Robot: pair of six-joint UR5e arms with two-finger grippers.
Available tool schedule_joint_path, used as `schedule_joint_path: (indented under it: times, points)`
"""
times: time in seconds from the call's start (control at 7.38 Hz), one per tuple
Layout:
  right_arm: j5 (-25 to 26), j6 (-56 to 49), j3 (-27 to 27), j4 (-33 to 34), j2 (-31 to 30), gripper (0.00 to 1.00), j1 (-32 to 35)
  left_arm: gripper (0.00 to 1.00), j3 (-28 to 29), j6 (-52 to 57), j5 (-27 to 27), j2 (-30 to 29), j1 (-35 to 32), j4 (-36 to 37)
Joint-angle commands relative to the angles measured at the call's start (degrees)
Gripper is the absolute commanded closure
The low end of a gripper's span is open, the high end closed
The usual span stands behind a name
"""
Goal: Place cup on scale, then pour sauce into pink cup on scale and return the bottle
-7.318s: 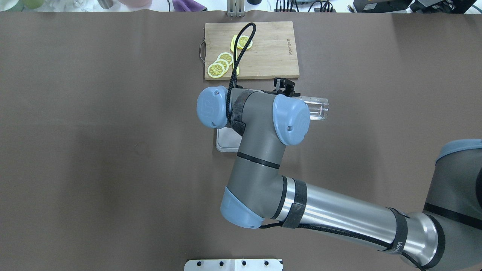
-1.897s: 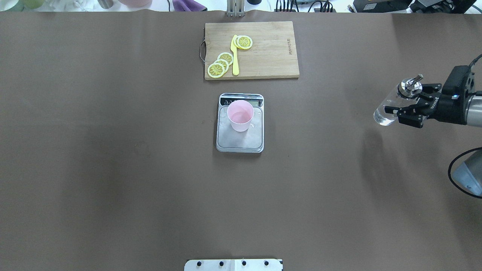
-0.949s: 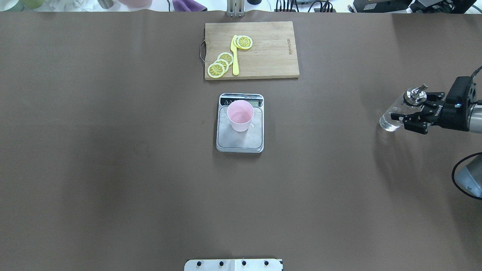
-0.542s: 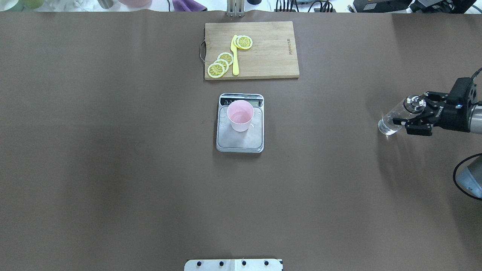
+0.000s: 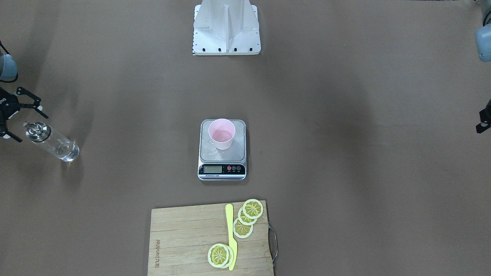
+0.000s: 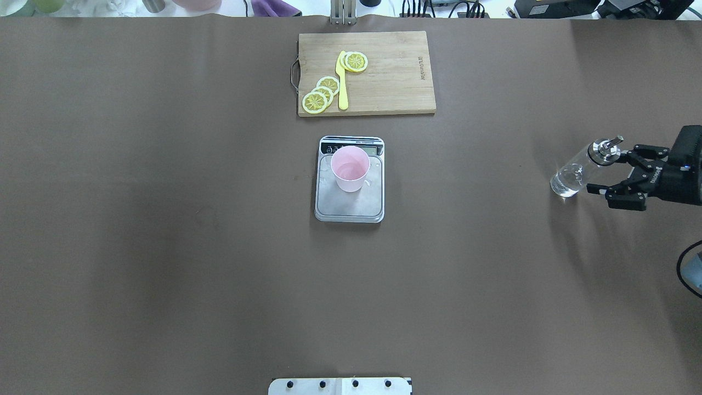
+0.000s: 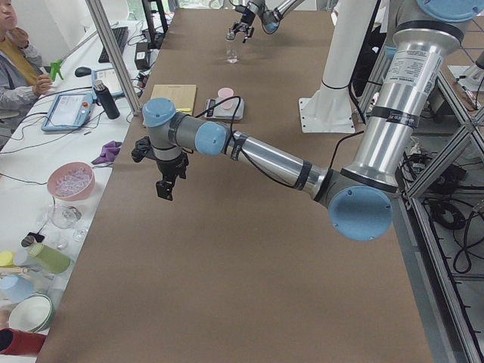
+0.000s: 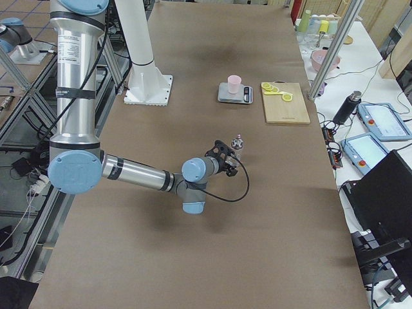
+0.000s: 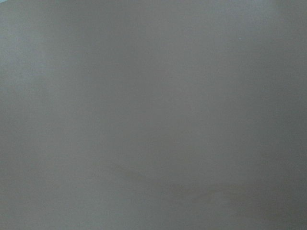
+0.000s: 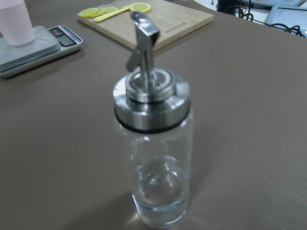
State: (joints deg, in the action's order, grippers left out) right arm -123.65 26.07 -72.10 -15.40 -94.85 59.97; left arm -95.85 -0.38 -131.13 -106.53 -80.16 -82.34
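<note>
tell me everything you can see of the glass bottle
The bottle is a small clear glass cylinder with a shiny silver metal cap, a black ring beneath it and an angled pour spout. A little clear liquid sits at its bottom. It stands upright on the brown table, far to the robot's right of the scale. The right pincer is open beside it, apparently not touching.
</note>
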Motion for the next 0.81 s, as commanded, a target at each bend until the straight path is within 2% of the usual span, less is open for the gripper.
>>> schedule_joint_path:
  times: [0.0,0.14,0.27,0.68]
  points:
    - [-8.3,-0.1,5.4,0.3,0.0,0.00,8.7,0.02,-0.1,-0.2,0.1,0.1,0.0,0.0]
    - [-8.4,-0.1,6.5,0.9,-0.2,0.00,10.2,0.02,-0.2,-0.3,0.1,0.1,0.0,0.0]
    - [-8.6,0.3,6.7,5.0,0.1,0.00,13.7,0.02,-0.4,-0.3,0.1,0.3,-0.1,0.0]
    - [-8.0,0.3,5.8,26.1,3.2,0.00,19.6,0.02,-1.9,-0.5,0.3,1.1,-0.1,0.1]
